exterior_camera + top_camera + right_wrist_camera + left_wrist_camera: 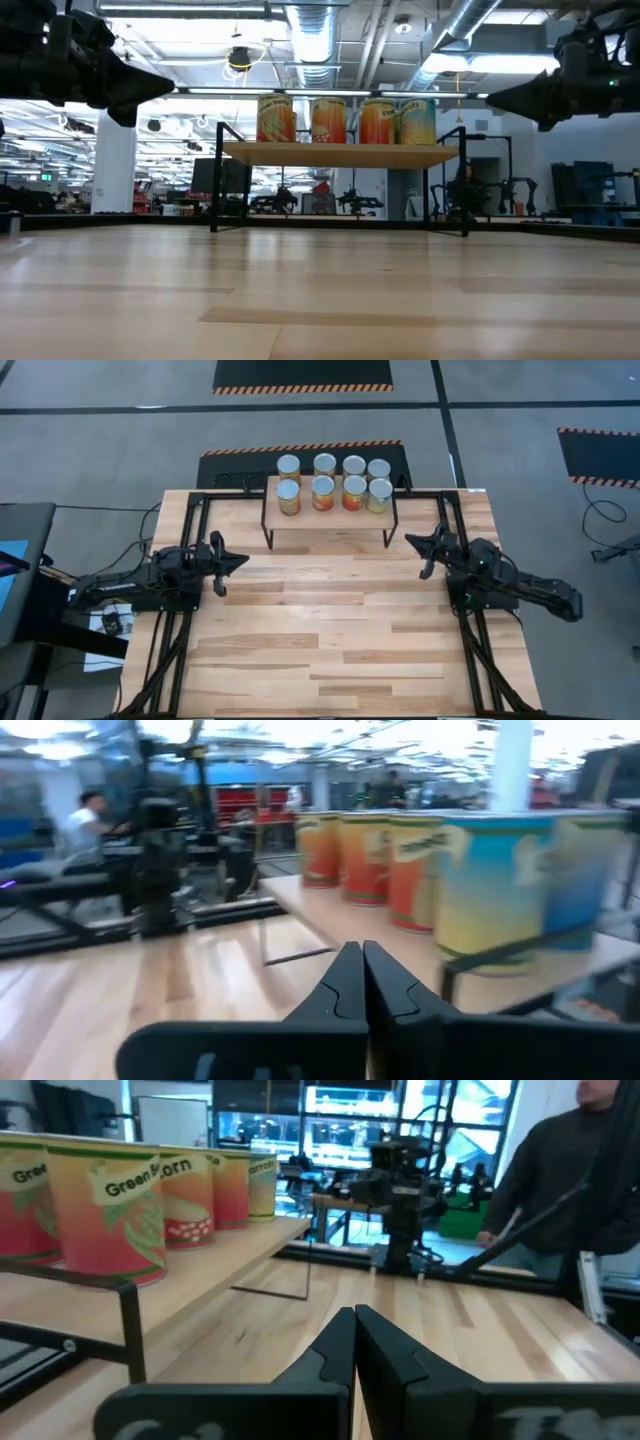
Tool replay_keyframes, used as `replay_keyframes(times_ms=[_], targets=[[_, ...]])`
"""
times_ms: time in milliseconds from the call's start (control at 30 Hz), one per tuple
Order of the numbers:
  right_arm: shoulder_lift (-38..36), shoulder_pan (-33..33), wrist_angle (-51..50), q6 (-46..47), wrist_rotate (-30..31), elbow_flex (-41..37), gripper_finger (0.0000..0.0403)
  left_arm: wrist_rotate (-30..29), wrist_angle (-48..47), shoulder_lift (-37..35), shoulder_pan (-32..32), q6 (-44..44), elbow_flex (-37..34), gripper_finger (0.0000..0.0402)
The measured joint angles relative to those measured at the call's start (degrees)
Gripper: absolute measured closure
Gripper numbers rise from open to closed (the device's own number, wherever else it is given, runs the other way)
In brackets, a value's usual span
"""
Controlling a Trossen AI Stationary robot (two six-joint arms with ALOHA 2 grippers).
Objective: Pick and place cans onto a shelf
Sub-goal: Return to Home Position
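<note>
At the table's (330, 640) far edge the shelf (330, 521) is seen. Eight cans (323, 492) in two rows are shown on it from above; the back row is hidden in the low view. The left gripper (240, 559) and right gripper (412, 541) are held closed and empty, flanking the shelf's front.
</note>
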Motion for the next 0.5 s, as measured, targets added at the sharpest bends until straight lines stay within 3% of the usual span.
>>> replay_keyframes(times_ms=[200,500], targets=[[0.04,7.1,-3.45,-5.96,1.0,-0.04,0.04,-2.22,-0.37,0.08,0.04,0.02,-0.05,0.0401],[0.39,6.47,-3.65,-5.94,1.72,-0.07,0.0389,-1.32,-0.48,0.08,0.02,0.91,-0.1,0.0401]])
